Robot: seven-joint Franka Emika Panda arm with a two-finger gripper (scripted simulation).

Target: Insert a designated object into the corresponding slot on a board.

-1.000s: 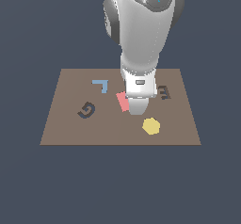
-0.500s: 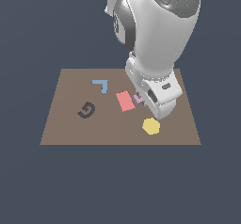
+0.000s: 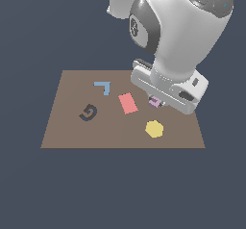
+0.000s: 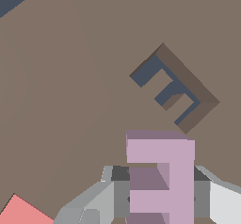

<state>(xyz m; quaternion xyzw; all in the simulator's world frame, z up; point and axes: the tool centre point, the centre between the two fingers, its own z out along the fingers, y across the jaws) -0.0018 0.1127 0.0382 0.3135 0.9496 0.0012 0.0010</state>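
hand (image 4: 160, 190) closed on pink e block (image 4: 160, 176), above board (image 4: 70, 100), slot (image 4: 174, 89) at 12 o'clock.

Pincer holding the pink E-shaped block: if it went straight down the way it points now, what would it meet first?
Probably bare brown board, not the E-shaped slot. In the wrist view the pink E-shaped block, held in the pincer, sits offset from the recess and rotated against it. Height above the board is unclear.

White arm (image 3: 180, 26) bent low, wrist tilted, jaws closed on something
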